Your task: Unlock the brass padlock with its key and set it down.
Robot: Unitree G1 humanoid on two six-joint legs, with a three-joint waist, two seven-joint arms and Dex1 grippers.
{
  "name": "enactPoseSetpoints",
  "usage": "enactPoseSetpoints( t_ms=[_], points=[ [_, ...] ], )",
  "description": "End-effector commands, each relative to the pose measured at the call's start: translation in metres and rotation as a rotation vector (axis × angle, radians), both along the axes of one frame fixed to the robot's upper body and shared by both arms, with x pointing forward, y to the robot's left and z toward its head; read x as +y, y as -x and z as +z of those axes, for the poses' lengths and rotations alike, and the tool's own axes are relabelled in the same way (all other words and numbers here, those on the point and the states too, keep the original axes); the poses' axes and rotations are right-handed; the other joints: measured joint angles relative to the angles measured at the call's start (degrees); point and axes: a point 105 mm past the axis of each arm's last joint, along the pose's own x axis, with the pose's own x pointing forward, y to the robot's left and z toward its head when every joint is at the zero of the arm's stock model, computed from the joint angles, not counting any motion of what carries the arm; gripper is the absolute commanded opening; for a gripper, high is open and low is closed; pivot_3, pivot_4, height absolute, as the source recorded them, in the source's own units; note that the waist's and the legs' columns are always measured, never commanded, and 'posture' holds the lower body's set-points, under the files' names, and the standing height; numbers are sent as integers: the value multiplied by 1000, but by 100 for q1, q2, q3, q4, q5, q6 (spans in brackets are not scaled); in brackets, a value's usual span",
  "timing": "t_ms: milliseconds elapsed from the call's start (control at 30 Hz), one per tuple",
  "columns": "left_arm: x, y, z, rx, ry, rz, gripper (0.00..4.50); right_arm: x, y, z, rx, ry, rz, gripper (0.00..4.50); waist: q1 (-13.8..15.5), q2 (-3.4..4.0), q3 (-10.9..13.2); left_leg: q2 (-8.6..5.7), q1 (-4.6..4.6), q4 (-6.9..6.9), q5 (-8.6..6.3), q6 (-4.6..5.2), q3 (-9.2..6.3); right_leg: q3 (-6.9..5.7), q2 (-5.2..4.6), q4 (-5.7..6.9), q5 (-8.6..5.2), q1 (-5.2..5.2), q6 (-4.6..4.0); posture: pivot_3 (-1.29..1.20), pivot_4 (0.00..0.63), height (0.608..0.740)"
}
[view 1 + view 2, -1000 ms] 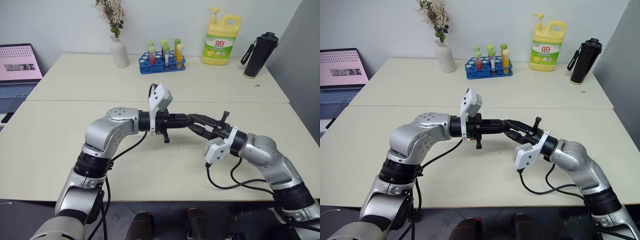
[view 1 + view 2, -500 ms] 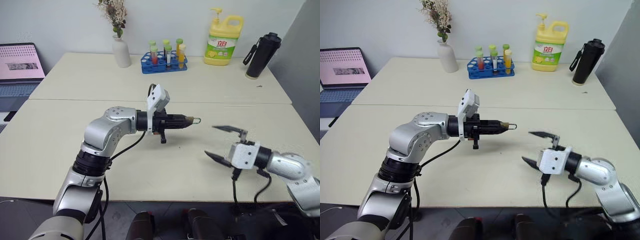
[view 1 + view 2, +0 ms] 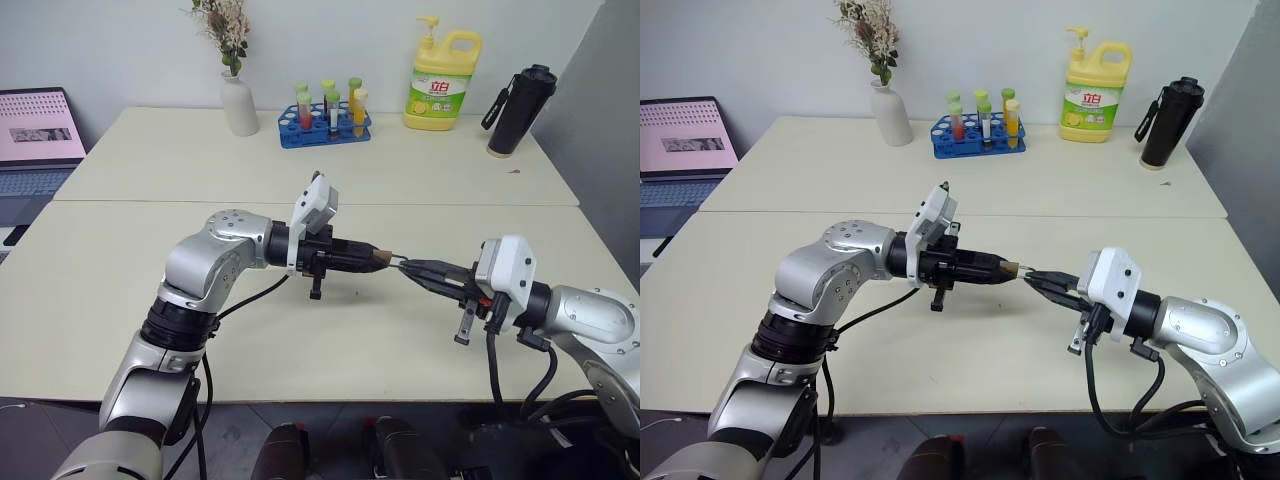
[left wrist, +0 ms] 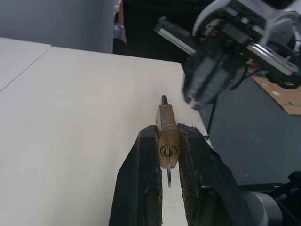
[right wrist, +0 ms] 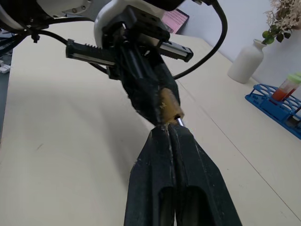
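The brass padlock (image 4: 168,126) is clamped between the black fingers of my left gripper (image 3: 375,259), which points level toward my right above the near table. Its thin silvery shackle (image 5: 180,121) sticks out past the fingertips. The key (image 4: 169,175) sits in the keyhole at the padlock's other end, between the left fingers. My right gripper (image 3: 408,266) points back toward the left one. Its fingers are pressed together and their tips meet at the end of the shackle.
On the far table stand a white vase (image 3: 239,103), a blue rack of tubes (image 3: 325,122), a yellow detergent bottle (image 3: 441,82) and a black bottle (image 3: 518,110). A laptop (image 3: 35,135) sits at the far left. A seam runs between the two tables.
My right gripper drew back from the left one and opened wide, then rolled over, closed and came in with its tips on the shackle. The left gripper kept its hold on the padlock.
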Motion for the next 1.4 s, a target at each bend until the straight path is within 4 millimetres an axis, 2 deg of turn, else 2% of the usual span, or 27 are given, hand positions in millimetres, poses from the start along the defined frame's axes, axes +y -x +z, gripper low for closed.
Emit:
enactPoseSetpoints(
  t_ms=[33, 267, 667, 1033, 1400],
  points=[
    [-2, 6, 10, -46, 20, -25, 170, 1, 2, 11, -25, -22, 10, 0, 0, 0, 0, 0, 0, 0, 0, 0, -1, -1, 0, 0, 0, 0, 0, 0, 150, 740],
    [-1, 12, 14, -43, 33, -40, 170, 3, -1, 9, -18, -11, 18, 0, -1, 0, 0, 1, 0, -1, 0, 0, -1, -1, 1, 0, 0, 0, 1, 0, 150, 740],
    [3, 25, 11, -30, 21, -90, 170, -4, -3, -8, 24, 46, 56, 0, -2, 0, 0, 1, 1, -2, 0, 0, 1, -1, 2, 0, -1, -1, 1, 0, 150, 740],
    [2, 24, 13, -6, 37, -79, 170, 0, 4, -17, 68, 71, 123, 0, -2, 0, 0, 1, 0, -2, 0, 0, -1, -2, 2, 0, -1, -1, 1, 0, 150, 740],
    [2, 22, 11, 6, 34, -56, 170, -4, 0, -21, 66, 104, 91, 0, -1, 0, 0, 1, 0, -2, 0, 0, -1, -2, 2, 0, -1, -1, 1, 0, 150, 740]
  ],
)
